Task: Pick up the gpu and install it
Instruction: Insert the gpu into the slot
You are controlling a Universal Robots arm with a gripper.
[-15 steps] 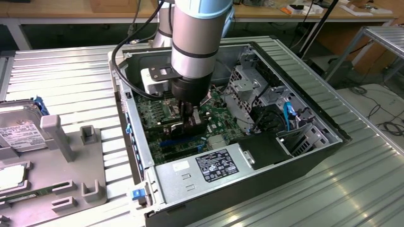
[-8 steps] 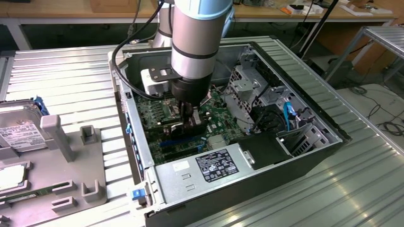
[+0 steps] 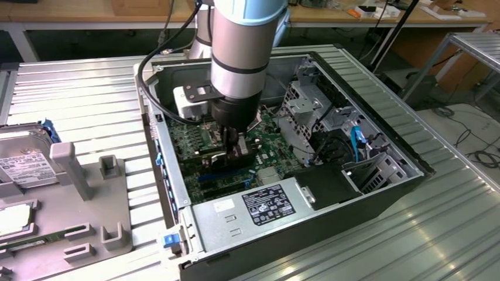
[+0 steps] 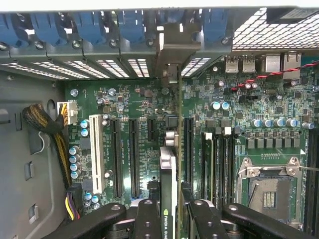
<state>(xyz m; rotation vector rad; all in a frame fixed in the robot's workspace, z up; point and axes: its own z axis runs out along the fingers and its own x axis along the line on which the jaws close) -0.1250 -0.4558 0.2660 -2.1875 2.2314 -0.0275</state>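
Note:
The gpu appears edge-on in the wrist view, a thin card with a white label strip, standing upright over the green motherboard. Its metal bracket end reaches the row of rear slot openings in the case. My gripper is opening around the gpu, one black finger on each side of the card. In the exterior view my gripper reaches down into the open computer case, with the gpu low over the board's slots. Whether its edge touches a slot is hidden.
Black expansion slots and a white slot lie beside the card, the CPU socket on the other side. A power supply and drive cage crowd the case. A grey parts fixture holding a hard drive sits on the exterior view's left.

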